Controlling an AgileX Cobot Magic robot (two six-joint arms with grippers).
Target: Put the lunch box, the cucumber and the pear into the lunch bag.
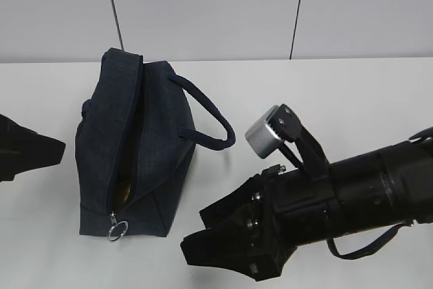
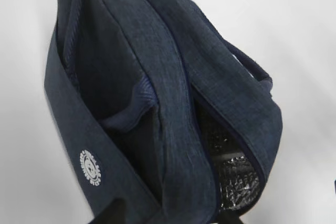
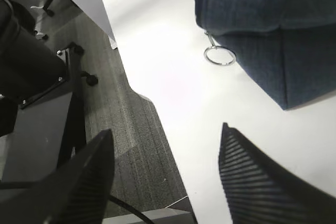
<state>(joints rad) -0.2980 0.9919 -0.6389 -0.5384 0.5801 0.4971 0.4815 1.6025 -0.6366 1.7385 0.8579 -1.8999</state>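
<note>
The navy lunch bag [image 1: 135, 153] lies on the white table with its zipper open along the top. Its metal ring pull [image 1: 116, 229] hangs at the near end, and the ring pull [image 3: 219, 56] also shows in the right wrist view. Silvery lining [image 2: 236, 182] shows through the bag's mouth. A dull yellowish patch [image 1: 125, 187] sits inside the gap; I cannot tell what it is. The lunch box, the cucumber and the pear are otherwise hidden. My left gripper [image 1: 40, 150] hangs just left of the bag, jaws apart. My right gripper [image 1: 195, 233] is open and empty, right of the ring pull.
The bag's looped strap handle [image 1: 210, 123] lies out to the right, toward my right arm. In the right wrist view the table's edge [image 3: 157, 114] runs close under the right gripper [image 3: 166, 129], with grey floor and a chair base [image 3: 52, 77] beyond it.
</note>
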